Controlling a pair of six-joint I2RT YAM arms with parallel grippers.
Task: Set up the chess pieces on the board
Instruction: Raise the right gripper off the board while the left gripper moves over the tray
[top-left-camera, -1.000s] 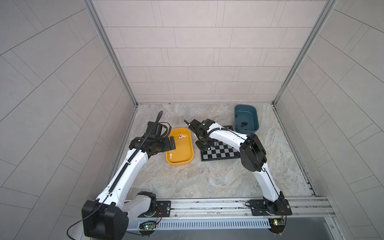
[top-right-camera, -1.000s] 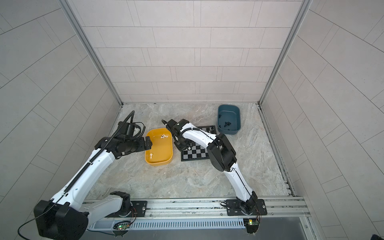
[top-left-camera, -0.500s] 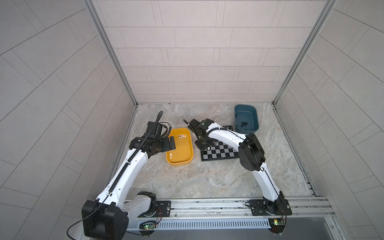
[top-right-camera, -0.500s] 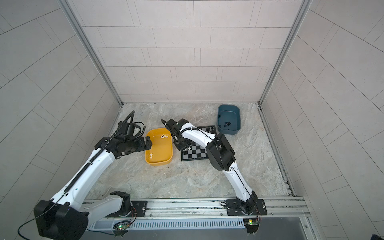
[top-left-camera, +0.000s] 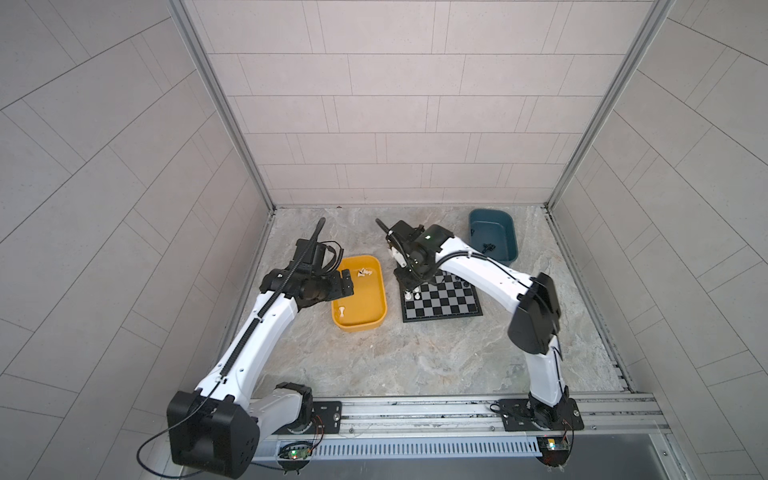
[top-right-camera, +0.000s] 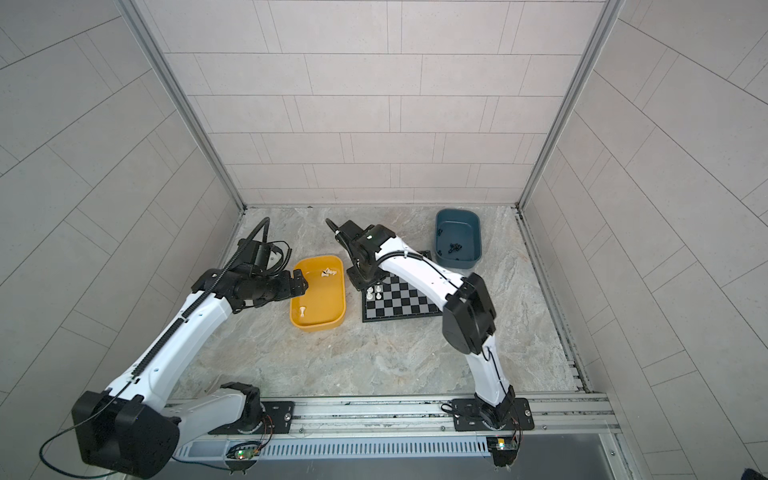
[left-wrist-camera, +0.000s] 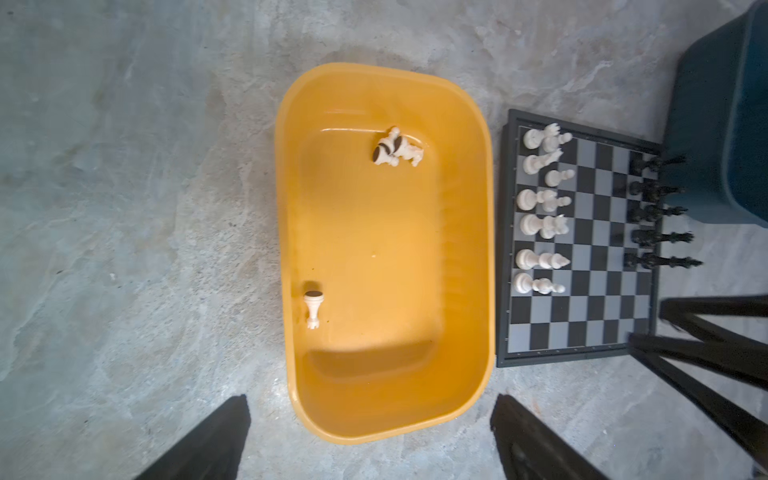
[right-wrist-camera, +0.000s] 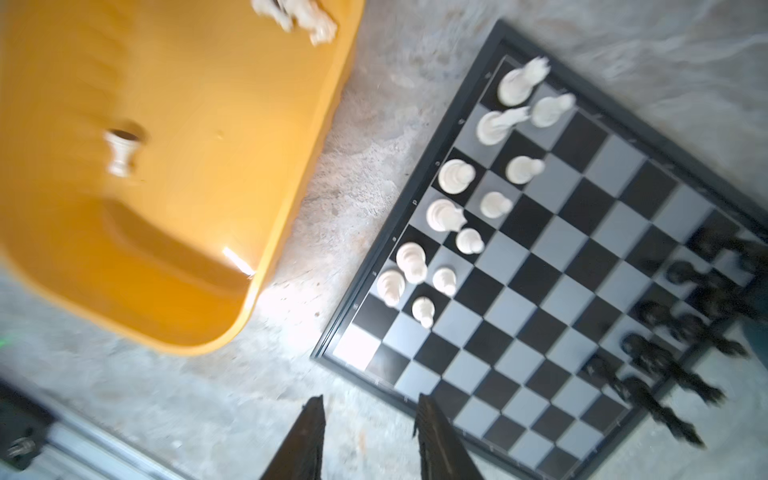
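Toppled white plastic rook (left-wrist-camera: 312, 309) in yellow plastic tray (left-wrist-camera: 386, 249) lies ahead of wide-open left end effector (left-wrist-camera: 370, 399); parted, empty right end effector (right-wrist-camera: 370, 399) sits farther.

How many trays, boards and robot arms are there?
Trays: 2 (yellow tray, teal tray)
Board: 1
Arms: 2 (left arm, right arm)
Total: 5
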